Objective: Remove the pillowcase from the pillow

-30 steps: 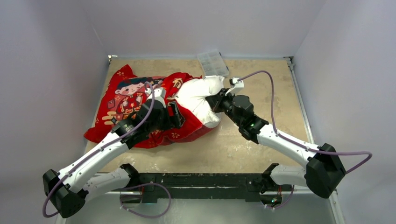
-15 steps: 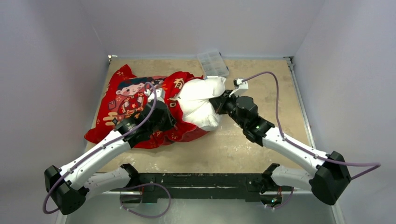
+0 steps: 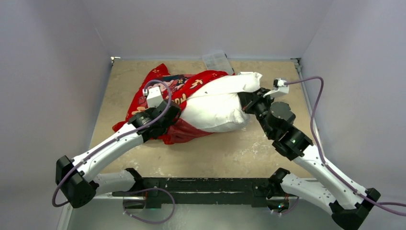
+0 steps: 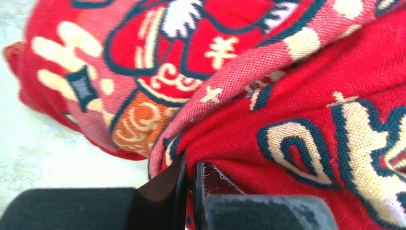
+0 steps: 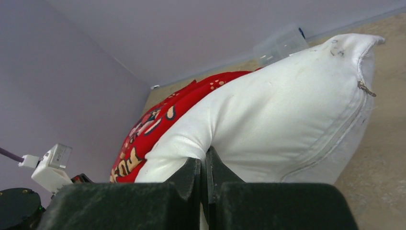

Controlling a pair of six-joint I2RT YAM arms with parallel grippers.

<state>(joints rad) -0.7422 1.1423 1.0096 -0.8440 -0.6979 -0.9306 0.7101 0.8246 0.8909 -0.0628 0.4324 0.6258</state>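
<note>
The white pillow (image 3: 218, 103) lies mid-table, its right half bare and its left half still inside the red printed pillowcase (image 3: 163, 91), which is bunched up to the left. My left gripper (image 4: 190, 167) is shut on a fold of the pillowcase (image 4: 297, 120) near its front edge. My right gripper (image 5: 206, 158) is shut on a pinch of the pillow (image 5: 287, 115) at its right end, close to the zipped seam. In the top view the left gripper (image 3: 168, 115) sits at the cover's mouth and the right gripper (image 3: 245, 99) at the pillow's right side.
A clear plastic compartment box (image 3: 216, 60) lies at the table's back edge, partly behind the pillow. Grey walls enclose the table on three sides. The black mounting bar (image 3: 201, 184) runs along the near edge. Bare tabletop (image 3: 230, 148) shows in front of the pillow.
The left gripper has shut on the pillowcase. The right arm has drawn the pillow to the right, baring more white, while the red cover has bunched up and slid rightward with it.
</note>
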